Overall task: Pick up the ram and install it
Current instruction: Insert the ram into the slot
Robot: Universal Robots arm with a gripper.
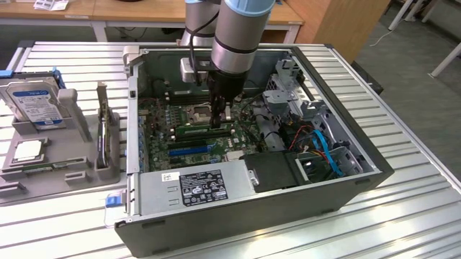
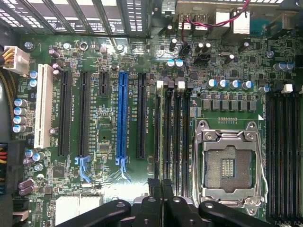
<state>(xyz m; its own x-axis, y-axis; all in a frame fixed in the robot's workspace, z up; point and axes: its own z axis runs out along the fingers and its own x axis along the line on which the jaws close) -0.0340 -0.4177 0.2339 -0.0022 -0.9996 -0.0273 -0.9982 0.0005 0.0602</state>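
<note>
The ram [image 1: 204, 130], a long green stick, stands on edge in a memory slot on the motherboard inside the open computer case [image 1: 360, 178]. It runs toward the exterior view's left from my gripper [image 1: 217, 125]. My gripper reaches straight down into the case, and its fingertips are at the end of the stick nearest the CPU socket [image 1: 198, 113]. In the wrist view the gripper [image 2: 161, 185] is shut, fingers pressed together, over the row of black memory slots [image 2: 173, 132]. I cannot pick out the stick's thin top edge among those slots.
A grey parts tray [image 1: 21, 189] at the exterior view's left holds a hard drive [image 1: 32, 102], a silver chip [image 1: 25, 151] and an upright card [image 1: 107, 135]. Inside the case are the power supply [image 1: 194, 189], the drive cage [image 1: 288, 91] and blue cables [image 1: 327, 151]. A blue expansion slot [image 2: 123, 118] lies near the memory slots.
</note>
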